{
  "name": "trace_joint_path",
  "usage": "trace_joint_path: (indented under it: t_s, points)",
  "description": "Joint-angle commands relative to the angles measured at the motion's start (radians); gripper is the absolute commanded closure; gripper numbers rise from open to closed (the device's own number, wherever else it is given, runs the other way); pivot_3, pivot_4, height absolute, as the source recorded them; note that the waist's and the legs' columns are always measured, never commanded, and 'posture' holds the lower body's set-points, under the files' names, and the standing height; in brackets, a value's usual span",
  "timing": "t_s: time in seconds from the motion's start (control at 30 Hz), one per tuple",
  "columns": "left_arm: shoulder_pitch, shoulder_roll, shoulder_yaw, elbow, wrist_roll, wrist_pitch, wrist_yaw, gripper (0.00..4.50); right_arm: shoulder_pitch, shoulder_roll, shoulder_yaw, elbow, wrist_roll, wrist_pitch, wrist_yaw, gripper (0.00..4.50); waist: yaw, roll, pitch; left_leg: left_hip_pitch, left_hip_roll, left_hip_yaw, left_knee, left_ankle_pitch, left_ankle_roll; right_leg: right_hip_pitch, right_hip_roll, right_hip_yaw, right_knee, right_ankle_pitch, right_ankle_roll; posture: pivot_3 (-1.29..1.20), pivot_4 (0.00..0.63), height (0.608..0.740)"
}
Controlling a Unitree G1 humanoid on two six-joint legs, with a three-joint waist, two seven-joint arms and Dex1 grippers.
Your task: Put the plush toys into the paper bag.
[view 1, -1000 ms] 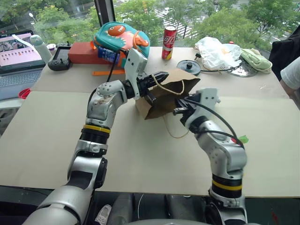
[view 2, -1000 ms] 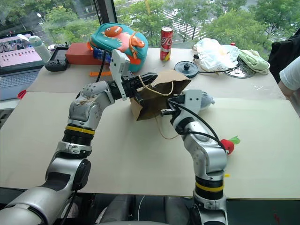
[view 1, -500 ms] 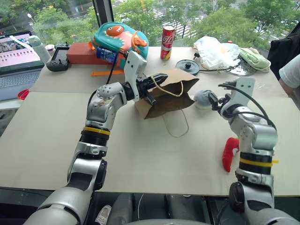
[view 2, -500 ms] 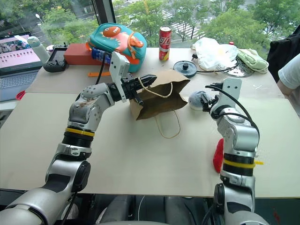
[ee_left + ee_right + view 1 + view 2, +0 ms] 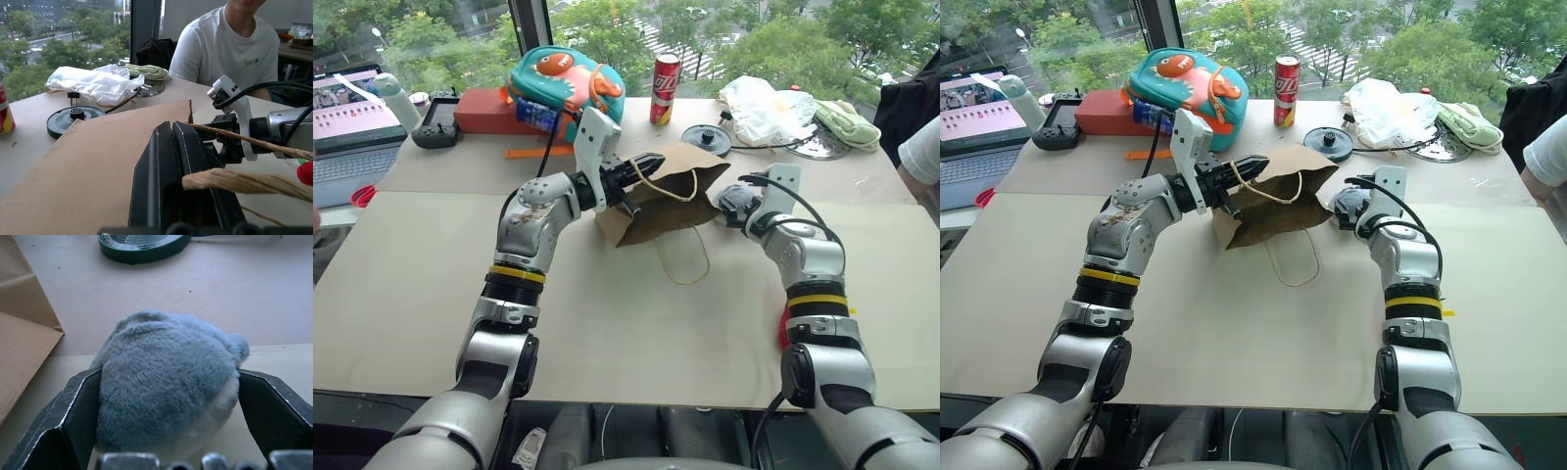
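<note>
From the head cameras, the left gripper (image 5: 641, 166) sits a bit above centre frame, pinched tight on one tan twisted-cord handle (image 5: 668, 182) of the paper bag (image 5: 666, 196), holding the bag's mouth edge up off the table (image 5: 431, 274). The second cord loop (image 5: 683, 257) just flops flat on the tabletop below the bag. The left wrist view gets you the close-up: rough, ropey twine running past the two black fingers (image 5: 168, 171), plain matte kraft paper with a zigzag-cut top edge, and a person in a white t-shirt (image 5: 230, 46) sitting behind the table.

The right gripper (image 5: 166, 406) is right of centre, just beside the bag. Its wrist camera shows its jaws spread wide around the grey-blue plush (image 5: 166, 377), one finger on each side of it. The toy is round, fuzzy, paler underneath, resting on the table. I can't tell if it's actually squeezed yet.

The red plush (image 5: 784, 328) barely peeks out behind the right forearm, lower right in the left eye view, with a red blob at the edge of the left wrist view too.
</note>
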Motion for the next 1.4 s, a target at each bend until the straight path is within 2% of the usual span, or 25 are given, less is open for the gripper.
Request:
trace_joint_path:
  t_s: [0.03,0.17,0.2,0.33,0.37,0.43,0.57,0.67,0.87,0.97,1.1,1.27,1.4]
  points:
    - [-0.009,0.003,0.008,-0.025,-0.011,-0.018,-0.002,4.50,0.014,0.013,-0.015,-0.043,0.021,-0.020,0.008,1.09,-0.002,0.000,0.000,0.000,0.000,0.000,0.000,0.000,0.000,0.000,0.000,0.000,0.000,0.000,0.000,0.00,0.150,0.739]
    - [-0.008,0.002,0.007,-0.025,-0.012,-0.018,-0.003,4.50,0.035,0.028,-0.030,-0.088,0.045,-0.002,0.018,2.42,-0.002,0.000,0.000,0.000,0.000,0.000,0.000,0.000,0.000,0.000,0.000,0.000,0.000,0.000,0.000,0.00,0.150,0.739]
    - [-0.009,0.003,0.007,-0.023,-0.011,-0.019,-0.003,4.50,0.039,0.030,-0.032,-0.095,0.048,0.001,0.020,2.91,-0.002,0.000,0.000,0.000,0.000,0.000,0.000,0.000,0.000,0.000,0.000,0.000,0.000,0.000,0.000,0.00,0.150,0.739]
    - [-0.010,0.003,0.008,-0.017,-0.011,-0.024,-0.005,4.50,0.055,0.036,-0.047,-0.139,0.073,0.005,0.015,4.15,-0.001,0.000,0.000,0.000,0.000,0.000,0.000,0.000,0.000,0.000,0.000,0.000,0.000,0.000,0.000,0.00,0.150,0.739]
    - [-0.010,0.002,0.008,-0.016,-0.010,-0.024,-0.004,4.50,0.060,0.037,-0.063,-0.162,0.086,0.012,0.007,4.30,-0.002,0.000,0.000,0.000,0.000,0.000,0.000,0.000,0.000,0.000,0.000,0.000,0.000,0.000,0.000,0.00,0.150,0.739]
    - [-0.008,0.002,0.008,-0.018,-0.011,-0.024,-0.003,4.50,0.068,0.038,-0.084,-0.194,0.102,0.026,-0.004,4.30,0.000,0.000,0.000,0.000,0.000,0.000,0.000,0.000,0.000,0.000,0.000,0.000,0.000,0.000,0.000,0.00,0.150,0.739]
    - [-0.015,-0.015,0.027,-0.002,-0.030,-0.007,0.013,4.50,0.165,-0.043,-0.231,-0.657,0.187,0.221,-0.098,4.30,0.015,0.004,0.001,-0.004,-0.001,-0.002,0.000,0.000,0.000,-0.001,-0.001,-0.001,0.000,0.000,0.000,0.00,0.150,0.739]
    - [-0.012,-0.018,0.029,-0.001,-0.031,-0.003,0.012,4.50,0.193,-0.056,-0.285,-0.801,0.244,0.327,-0.137,4.30,0.021,0.006,0.000,-0.010,-0.001,-0.003,0.001,0.000,0.000,-0.004,-0.001,-0.001,0.001,0.001,0.001,0.00,0.150,0.739]
    - [-0.017,-0.032,0.048,0.002,-0.053,0.025,0.030,4.50,0.262,-0.056,-0.390,-1.097,0.442,0.620,-0.153,4.30,0.009,0.006,0.000,-0.007,-0.001,-0.003,0.000,0.000,0.001,-0.002,0.000,-0.001,-0.002,0.001,0.001,0.00,0.150,0.739]
    - [-0.027,-0.042,0.057,-0.003,-0.077,0.054,0.042,4.50,0.277,0.007,-0.376,-1.197,0.524,0.729,-0.182,4.30,0.003,0.006,0.000,-0.006,-0.001,-0.002,0.001,0.000,0.001,-0.002,0.000,0.000,-0.002,0.001,0.002,0.00,0.150,0.739]
    - [-0.046,-0.056,0.081,-0.010,-0.114,0.106,0.065,4.50,0.275,0.099,-0.322,-1.255,0.554,0.793,-0.221,4.30,0.002,0.006,0.000,-0.003,0.000,-0.002,0.001,0.000,0.000,-0.001,0.001,0.000,-0.001,0.000,0.002,0.00,0.150,0.739]
    - [-0.066,-0.064,0.102,-0.034,-0.153,0.156,0.093,4.50,0.273,0.225,-0.175,-1.247,0.537,0.797,-0.266,4.30,0.004,0.006,0.000,-0.004,0.000,-0.002,0.001,0.000,0.000,-0.001,0.001,0.000,-0.002,0.000,0.002,0.00,0.150,0.739]
    - [-0.066,-0.065,0.103,-0.049,-0.163,0.172,0.104,4.50,0.274,0.241,-0.106,-1.197,0.492,0.751,-0.269,4.30,0.005,0.006,0.000,-0.005,0.000,-0.002,0.001,0.000,0.000,-0.002,0.001,0.000,-0.001,0.000,0.002,0.00,0.150,0.739]
